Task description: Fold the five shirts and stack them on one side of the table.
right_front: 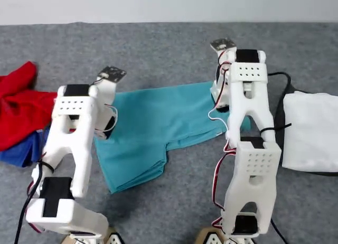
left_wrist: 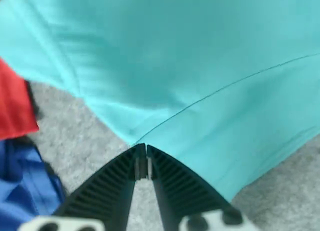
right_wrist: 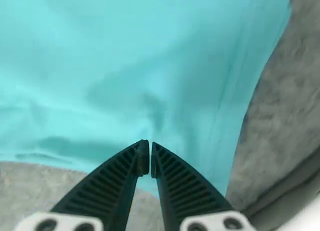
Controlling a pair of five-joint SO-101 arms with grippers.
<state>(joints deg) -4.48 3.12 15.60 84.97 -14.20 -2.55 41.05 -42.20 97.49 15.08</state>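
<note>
A teal shirt (right_front: 153,128) lies partly spread across the middle of the grey table, with a sleeve and hem bunched toward the front. My left gripper (left_wrist: 141,163) is shut, its tips pinching the teal shirt (left_wrist: 190,76) at an edge on its left side. My right gripper (right_wrist: 146,158) is also shut, pinching a small fold of the teal shirt (right_wrist: 125,66) near its right edge. In the high view the left gripper (right_front: 107,127) and the right gripper (right_front: 219,100) sit at opposite sides of the shirt.
A crumpled red shirt (right_front: 21,104) lies at the left edge over a blue shirt (right_front: 21,151). A folded white shirt (right_front: 311,130) rests at the right on dark fabric (right_front: 280,120). Grey carpet-like table surface (right_front: 158,48) stretches behind.
</note>
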